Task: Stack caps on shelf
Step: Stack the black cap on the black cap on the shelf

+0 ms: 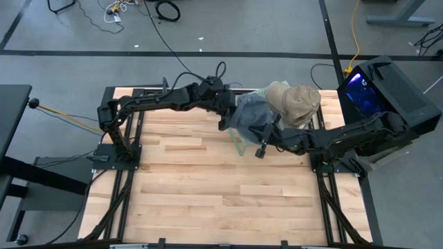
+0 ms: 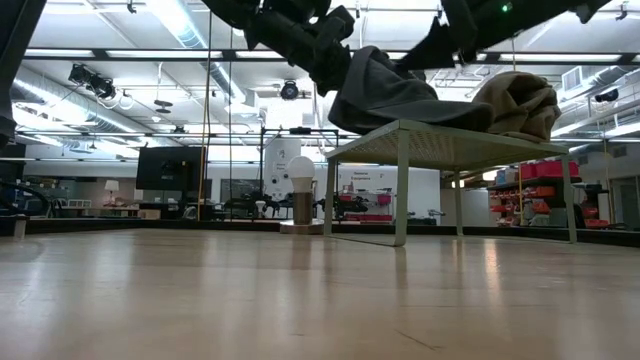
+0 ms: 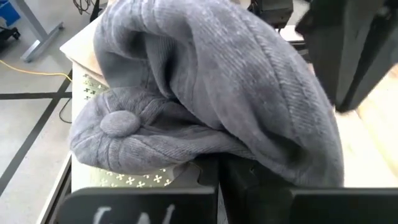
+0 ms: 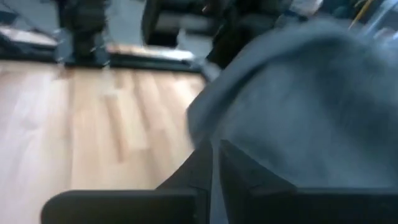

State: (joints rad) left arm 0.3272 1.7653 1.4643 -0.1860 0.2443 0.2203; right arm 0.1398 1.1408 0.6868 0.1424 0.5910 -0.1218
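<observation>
Two arms reach in over the pale green shelf [image 1: 243,143] at the far side of the wooden worktop [image 1: 208,194], both at a slate-grey cap [image 1: 249,114] that lies on the shelf's perforated top. No lettering or brand can be read on the caps. Some white marks on the left wrist's dark housing are cut off and illegible. The left gripper [image 1: 228,111] stretches out from the left, nearly level, its jaws clenched on the grey cap's fabric. The right gripper [image 1: 266,131] comes from the right, wrist bent toward the shelf, jaws shut and empty by the same cap's edge. Beside it a tan cap [image 2: 520,105] rests on the shelf.
</observation>
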